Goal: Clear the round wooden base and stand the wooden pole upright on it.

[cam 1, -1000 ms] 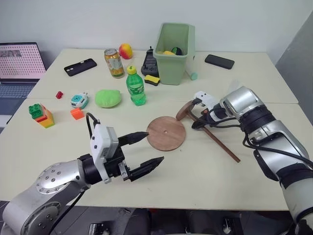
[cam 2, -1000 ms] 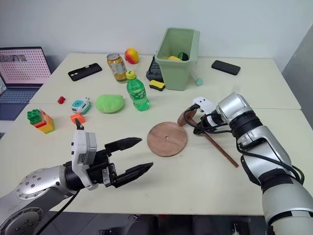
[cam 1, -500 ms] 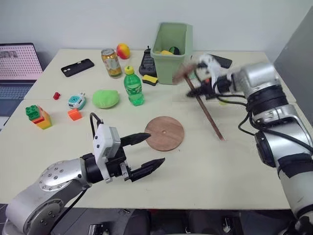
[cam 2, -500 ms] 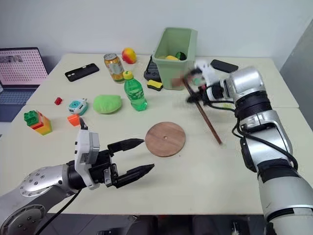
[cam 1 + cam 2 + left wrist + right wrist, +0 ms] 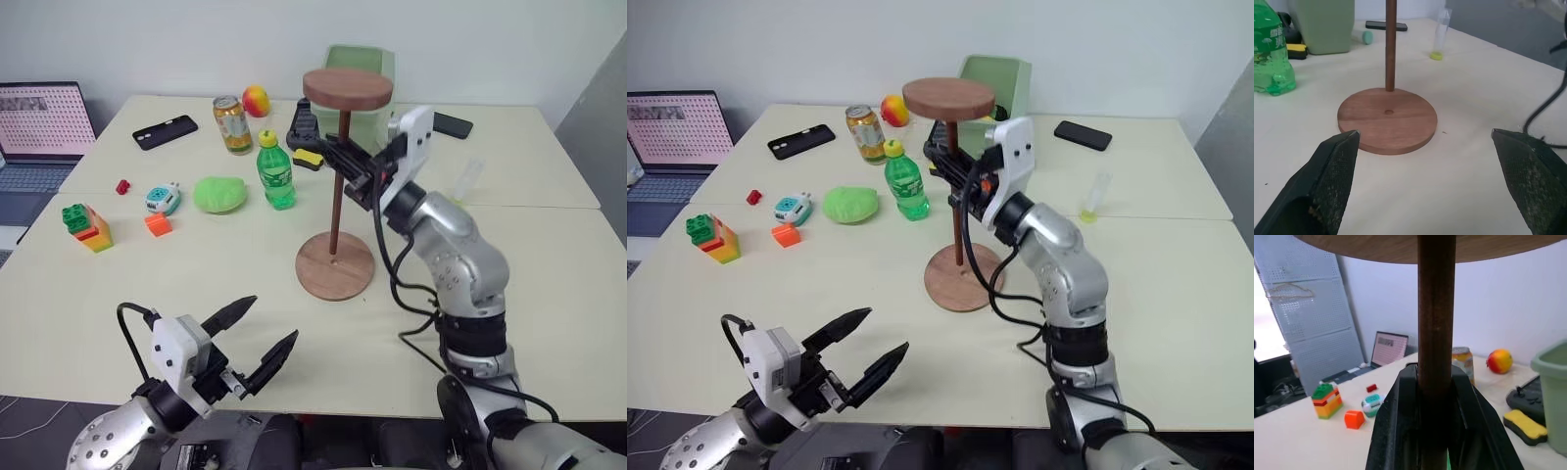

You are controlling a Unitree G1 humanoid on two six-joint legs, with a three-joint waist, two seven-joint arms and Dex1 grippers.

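Left eye view: the right pincer (image 5: 345,162) pinches the wooden pole (image 5: 336,186) mid-shaft, disc end up, its lower tip over the middle of the round wooden base (image 5: 336,270), behind the centre hole. To finish well, I judge the tip should shift towards the hole and the rod stay plumb before letting go. The left pincer (image 5: 253,335) hangs spread near the desk's (image 5: 509,304) front edge, well apart. The green bottle (image 5: 274,174) stands near the base's left; open room lies on the right.
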